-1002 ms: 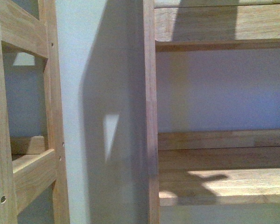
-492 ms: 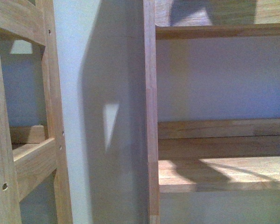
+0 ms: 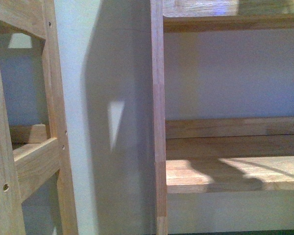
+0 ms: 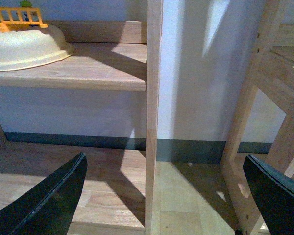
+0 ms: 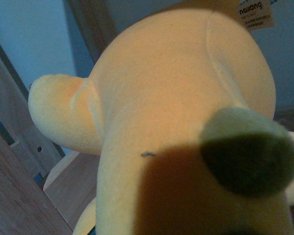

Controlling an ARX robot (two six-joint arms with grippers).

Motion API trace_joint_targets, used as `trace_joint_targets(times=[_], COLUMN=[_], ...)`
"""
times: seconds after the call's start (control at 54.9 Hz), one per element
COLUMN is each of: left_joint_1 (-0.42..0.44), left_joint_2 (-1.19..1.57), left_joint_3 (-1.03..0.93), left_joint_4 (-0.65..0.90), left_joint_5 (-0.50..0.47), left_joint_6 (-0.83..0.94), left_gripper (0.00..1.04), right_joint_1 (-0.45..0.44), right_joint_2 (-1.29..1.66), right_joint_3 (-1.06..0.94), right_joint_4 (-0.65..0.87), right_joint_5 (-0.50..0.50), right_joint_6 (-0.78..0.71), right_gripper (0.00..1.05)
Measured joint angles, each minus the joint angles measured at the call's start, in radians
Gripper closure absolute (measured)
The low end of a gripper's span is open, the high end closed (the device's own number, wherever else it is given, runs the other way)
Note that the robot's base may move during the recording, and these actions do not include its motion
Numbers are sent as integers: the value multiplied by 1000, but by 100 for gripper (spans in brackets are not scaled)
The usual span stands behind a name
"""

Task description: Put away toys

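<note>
The plush toy (image 5: 176,122) fills the right wrist view: soft yellow-orange, with a stubby limb (image 5: 59,112), a dark-tipped bump (image 5: 247,156) and a paper tag (image 5: 255,12). My right gripper is shut on it, and its fingers are hidden behind the plush. In the left wrist view my left gripper (image 4: 161,205) is open, with black fingers (image 4: 44,200) spread wide and nothing between them. A wooden upright and the floor lie beyond. The front view shows neither gripper nor the toy.
A wooden shelf unit faces me: an upright post (image 3: 158,117), a lower board (image 3: 235,174) and an upper board (image 3: 230,22). A second wooden frame (image 3: 34,161) stands at left. In the left wrist view a cream bowl (image 4: 24,46) and an orange plastic piece (image 4: 19,17) sit on a shelf (image 4: 88,68).
In the front view both shelf boards have slid upward in the picture, so the view has dropped. The shadow on the lower board has shifted and spread.
</note>
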Motion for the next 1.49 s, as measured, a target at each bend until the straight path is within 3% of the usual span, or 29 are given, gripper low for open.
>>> trace_joint_targets(times=[0.273, 0.765, 1.038, 1.22, 1.384, 1.493], left_joint_1=[0, 0, 0, 0, 0, 0], left_joint_2=[0, 0, 0, 0, 0, 0], left_joint_3=[0, 0, 0, 0, 0, 0], left_joint_4=[0, 0, 0, 0, 0, 0], left_joint_5=[0, 0, 0, 0, 0, 0], left_joint_6=[0, 0, 0, 0, 0, 0], left_gripper=[6, 6, 6, 6, 6, 6], right_joint_1=[-17, -27, -27, -29, -32, -54], right_joint_2=[3, 160, 177, 171, 146, 129], right_joint_3=[-35, 239, 242, 192, 112, 94], right_joint_4=[-9, -171, -148, -82, 68, 145], right_joint_5=[-80, -185, -202, -174, -32, -23], right_joint_6=[106, 89, 80, 61, -63, -98], right_gripper=[84, 84, 84, 60, 30, 8])
